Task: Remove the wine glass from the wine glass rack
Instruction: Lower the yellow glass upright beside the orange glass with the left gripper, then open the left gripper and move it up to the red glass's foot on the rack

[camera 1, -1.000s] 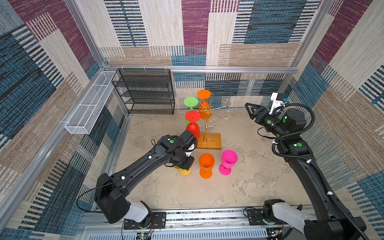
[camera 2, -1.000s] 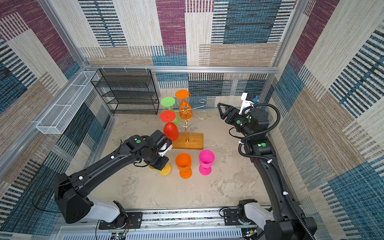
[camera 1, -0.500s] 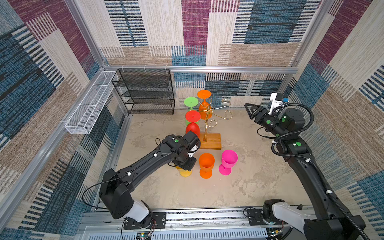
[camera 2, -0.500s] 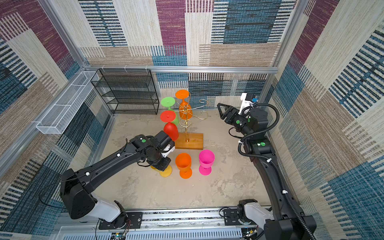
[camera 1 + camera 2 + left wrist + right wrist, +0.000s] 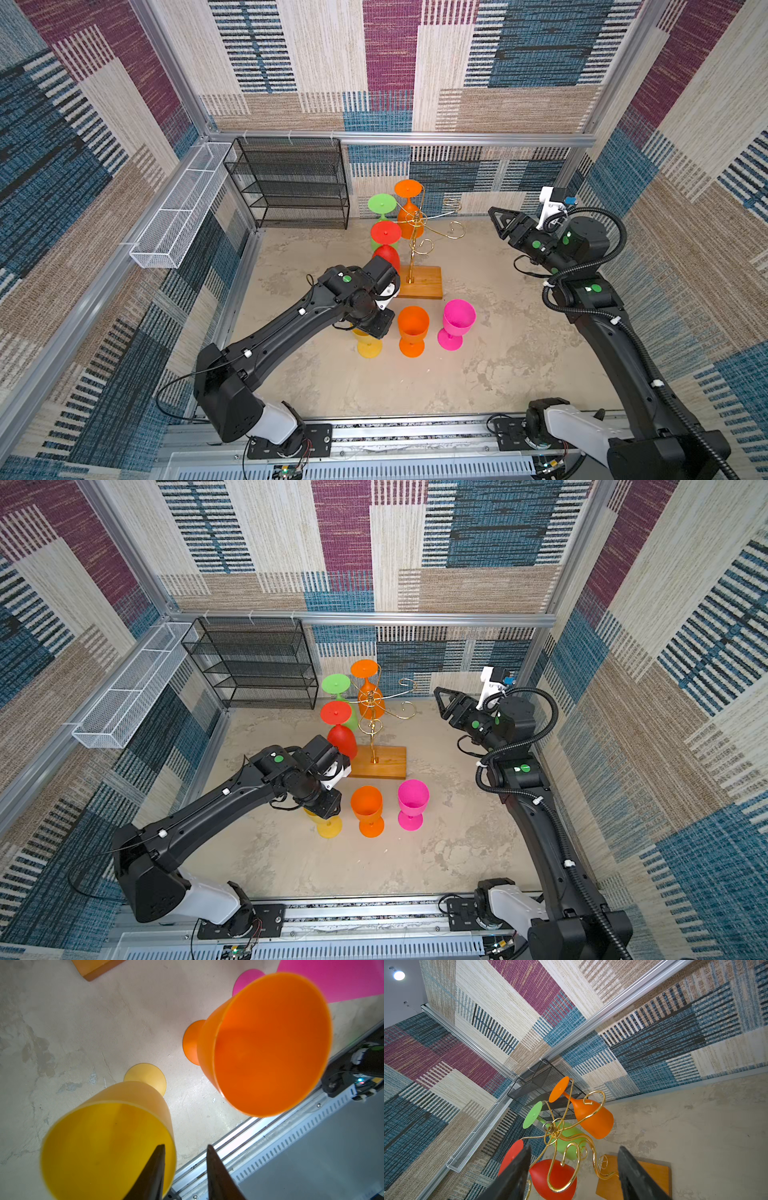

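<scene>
1. The rack [image 5: 412, 253] sits mid-floor toward the back wall: skinny gold wire tree with curly arms on a wooden base [image 5: 422, 282].
2. Hanging upside down on it: red glass [image 5: 386, 255], green glass [image 5: 381, 204], hanging orange glass [image 5: 409, 222].
3. Upright on the floor [image 5: 519, 353] in front of the base: yellow glass [image 5: 108, 1147], standing orange glass [image 5: 412, 326], pink glass [image 5: 457, 318].
4. My left gripper [image 5: 185, 1147] is parted over the yellow glass's rim, one finger inside and one outside, not squeezing.
5. My right gripper [image 5: 574, 1148] is spread wide and empty, up in the air near the rack and aimed at it.
</scene>
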Controlling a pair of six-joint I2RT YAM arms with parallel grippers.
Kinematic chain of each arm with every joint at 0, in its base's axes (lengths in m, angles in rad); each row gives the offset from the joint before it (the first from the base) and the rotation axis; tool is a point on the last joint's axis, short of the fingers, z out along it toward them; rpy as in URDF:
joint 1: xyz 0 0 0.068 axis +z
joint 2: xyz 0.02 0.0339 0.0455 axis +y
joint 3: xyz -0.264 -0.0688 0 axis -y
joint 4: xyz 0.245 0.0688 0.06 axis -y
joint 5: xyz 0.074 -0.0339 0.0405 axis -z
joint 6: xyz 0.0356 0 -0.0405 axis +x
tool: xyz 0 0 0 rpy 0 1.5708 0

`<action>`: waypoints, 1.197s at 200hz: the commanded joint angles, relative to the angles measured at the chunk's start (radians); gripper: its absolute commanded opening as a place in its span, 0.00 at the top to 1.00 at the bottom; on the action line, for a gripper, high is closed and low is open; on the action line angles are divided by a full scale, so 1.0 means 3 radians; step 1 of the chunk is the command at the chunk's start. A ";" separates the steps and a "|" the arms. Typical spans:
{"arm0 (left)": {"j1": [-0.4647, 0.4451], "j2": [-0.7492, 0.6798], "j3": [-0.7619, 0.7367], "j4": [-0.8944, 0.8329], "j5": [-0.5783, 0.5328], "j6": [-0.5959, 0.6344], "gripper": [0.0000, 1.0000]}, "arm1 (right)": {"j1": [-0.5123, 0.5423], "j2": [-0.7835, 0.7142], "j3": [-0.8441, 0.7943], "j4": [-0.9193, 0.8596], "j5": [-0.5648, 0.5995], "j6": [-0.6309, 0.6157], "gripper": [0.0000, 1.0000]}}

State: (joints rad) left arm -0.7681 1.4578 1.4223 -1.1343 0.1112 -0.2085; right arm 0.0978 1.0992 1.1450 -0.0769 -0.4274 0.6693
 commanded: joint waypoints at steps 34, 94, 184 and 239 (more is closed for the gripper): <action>-0.0002 -0.0579 0.0418 -0.0041 0.0011 -0.0076 0.59 | 0.0001 -0.0008 -0.0047 0.0081 -0.0064 0.0024 0.33; 0.0597 -0.1289 0.0143 0.1300 0.0837 -0.0851 0.55 | 0.0001 -0.0015 -0.0093 0.0123 -0.0104 0.0044 0.33; 0.1659 -0.1040 -0.1043 0.4005 0.2300 -0.3054 0.48 | -0.0001 -0.0136 -0.0134 0.0022 -0.0008 -0.0052 0.32; 0.1676 -0.0810 -0.1053 0.4430 0.2359 -0.3368 0.48 | -0.0004 -0.0111 -0.0143 0.0025 -0.0007 -0.0068 0.32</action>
State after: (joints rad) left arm -0.2661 1.2007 1.0889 0.0784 0.7891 -1.1557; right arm 0.0975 1.0611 1.1042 -0.0795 -0.4351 0.6636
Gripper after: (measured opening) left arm 0.517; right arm 0.677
